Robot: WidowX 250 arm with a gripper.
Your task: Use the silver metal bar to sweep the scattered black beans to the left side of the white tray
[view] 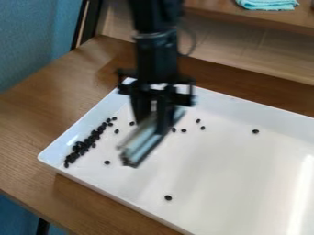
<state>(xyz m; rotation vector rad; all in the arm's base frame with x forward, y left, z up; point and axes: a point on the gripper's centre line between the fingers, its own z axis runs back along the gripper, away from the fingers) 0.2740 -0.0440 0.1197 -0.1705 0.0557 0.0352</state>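
Over the white tray (233, 179) of black beans (80, 148), fingers (164, 117) clench a grey tool (145, 139)

A brown wooden table with visible grain carried a large, shallow, rectangular white tray (221, 170), which lay flat at a slant, its left corner near the table's near-left edge. Bare wood of the table (30, 119) showed left of the tray and along its far side. A raised wooden shelf (211, 5) at the far right bore a rumpled light-turquoise cloth (268, 4).
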